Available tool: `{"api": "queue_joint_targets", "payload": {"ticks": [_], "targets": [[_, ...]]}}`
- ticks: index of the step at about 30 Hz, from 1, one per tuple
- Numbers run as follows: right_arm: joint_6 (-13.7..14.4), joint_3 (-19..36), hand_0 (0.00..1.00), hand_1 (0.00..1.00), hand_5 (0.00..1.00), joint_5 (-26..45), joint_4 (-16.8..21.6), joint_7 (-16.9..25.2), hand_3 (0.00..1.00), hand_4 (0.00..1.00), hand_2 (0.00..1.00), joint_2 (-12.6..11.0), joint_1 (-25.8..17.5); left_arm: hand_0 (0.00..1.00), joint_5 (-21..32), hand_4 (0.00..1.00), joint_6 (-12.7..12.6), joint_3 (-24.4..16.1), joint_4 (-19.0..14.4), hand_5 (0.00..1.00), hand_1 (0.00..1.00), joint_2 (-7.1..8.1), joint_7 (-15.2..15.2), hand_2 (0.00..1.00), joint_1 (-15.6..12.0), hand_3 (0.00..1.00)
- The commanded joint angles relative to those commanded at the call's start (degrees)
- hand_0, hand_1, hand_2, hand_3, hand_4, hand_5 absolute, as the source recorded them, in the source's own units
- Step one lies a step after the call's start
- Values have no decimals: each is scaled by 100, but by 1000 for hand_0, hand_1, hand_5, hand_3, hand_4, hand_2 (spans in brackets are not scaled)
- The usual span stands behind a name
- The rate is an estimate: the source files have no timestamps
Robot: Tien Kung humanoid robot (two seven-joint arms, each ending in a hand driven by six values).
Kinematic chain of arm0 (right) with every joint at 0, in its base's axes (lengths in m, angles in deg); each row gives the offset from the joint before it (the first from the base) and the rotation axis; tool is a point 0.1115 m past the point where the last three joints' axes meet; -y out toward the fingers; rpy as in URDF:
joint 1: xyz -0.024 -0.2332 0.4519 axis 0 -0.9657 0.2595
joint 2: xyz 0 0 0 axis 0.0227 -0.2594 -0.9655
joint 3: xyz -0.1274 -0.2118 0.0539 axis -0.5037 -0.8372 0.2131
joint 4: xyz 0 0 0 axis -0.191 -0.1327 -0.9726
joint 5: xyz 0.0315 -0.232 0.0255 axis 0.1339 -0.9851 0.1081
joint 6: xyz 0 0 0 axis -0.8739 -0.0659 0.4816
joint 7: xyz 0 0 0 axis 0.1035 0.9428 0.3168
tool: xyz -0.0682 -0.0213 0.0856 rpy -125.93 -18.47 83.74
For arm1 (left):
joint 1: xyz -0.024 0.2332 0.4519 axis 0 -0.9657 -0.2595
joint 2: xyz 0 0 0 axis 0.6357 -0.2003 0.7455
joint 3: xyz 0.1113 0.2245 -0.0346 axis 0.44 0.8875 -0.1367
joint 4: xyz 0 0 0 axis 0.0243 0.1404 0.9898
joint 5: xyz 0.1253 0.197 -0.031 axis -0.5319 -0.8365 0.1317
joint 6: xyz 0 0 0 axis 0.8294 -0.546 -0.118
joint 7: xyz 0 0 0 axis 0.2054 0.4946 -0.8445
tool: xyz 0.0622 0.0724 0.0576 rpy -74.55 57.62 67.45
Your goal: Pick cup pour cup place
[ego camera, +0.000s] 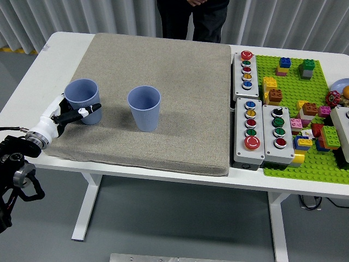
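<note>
The left robot hand [70,113] reaches in from the left edge of the grey mat [158,71] and is wrapped around the lower part of the left cup [83,101]. One finger [87,111] crosses the cup's front wall, and the rest of the hand sits in front of and to the left of the cup, so the hand looks closed on it. The cup stands upright on the mat with its mouth facing up and its base apparently not yet lifted, though the hand hides part of that base.

What matters for the next move is where the second cup [144,107] lies. It stands upright to the right of the held cup, clearly apart from it, with bare mat between them, and about as far back from the mat's near edge. My judgement is that the held cup must be raised, carried rightward and tipped toward that open mouth. Its long axis is vertical now, so the wrist has a full tilt to make.

The right robot hand is not in view, so the left is the only one near either cup. A person [192,16] stands beyond the far side of the table [32,71], well away from both cups.
</note>
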State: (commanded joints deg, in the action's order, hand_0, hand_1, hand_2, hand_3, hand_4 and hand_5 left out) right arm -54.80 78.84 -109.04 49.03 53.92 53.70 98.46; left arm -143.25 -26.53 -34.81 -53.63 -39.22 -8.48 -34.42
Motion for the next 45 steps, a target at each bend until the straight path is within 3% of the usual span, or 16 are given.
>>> {"api": "queue_joint_targets", "payload": {"ticks": [20, 21, 26, 27, 32, 33, 38, 39, 44, 45], "targets": [[-8, -2, 721, 687, 307, -1, 0, 0, 696, 310, 730, -8, 25, 980, -29, 977, -28, 18, 20, 279, 963, -16, 29, 998, 73, 998], [-8, -5, 721, 687, 306, 6, 0, 1, 696, 311, 730, -9, 27, 954, -42, 970, -31, 17, 17, 273, 916, -14, 36, 998, 68, 998], [-11, -1, 721, 687, 306, -7, 0, -2, 696, 311, 730, -10, 38, 954, -77, 970, -79, 16, 8, 273, 916, -29, 63, 998, 63, 998], [-10, 0, 721, 686, 307, -5, 0, -3, 695, 312, 731, -9, 41, 884, -85, 953, -87, 16, 0, 265, 857, -33, 71, 998, 61, 998], [-10, 3, 721, 686, 307, -8, 0, -6, 695, 312, 731, -8, 50, 884, -169, 953, -209, 26, -63, 265, 857, -56, 99, 998, 48, 998], [-10, 4, 721, 686, 307, -8, 0, -7, 696, 314, 731, -8, 51, 804, -181, 933, -222, 27, -68, 262, 754, -58, 102, 853, 48, 858], [-14, 0, 721, 686, 307, -10, 0, -10, 696, 314, 731, -10, 55, 804, -237, 933, -366, 44, -96, 262, 754, -88, 90, 853, 35, 858], [-15, 3, 721, 686, 306, -12, 0, -11, 696, 316, 731, -10, 55, 727, -231, 899, -411, 47, -114, 236, 650, -102, 64, 678, 22, 676], [-15, 6, 721, 686, 306, -14, 0, -12, 696, 316, 731, -9, 53, 727, -261, 899, -561, 55, -179, 236, 650, -149, 18, 678, -9, 676], [-15, 9, 721, 686, 306, -19, 0, -13, 697, 317, 731, -9, 53, 693, -253, 865, -593, 59, -189, 212, 587, -156, 4, 600, -12, 599]]}}
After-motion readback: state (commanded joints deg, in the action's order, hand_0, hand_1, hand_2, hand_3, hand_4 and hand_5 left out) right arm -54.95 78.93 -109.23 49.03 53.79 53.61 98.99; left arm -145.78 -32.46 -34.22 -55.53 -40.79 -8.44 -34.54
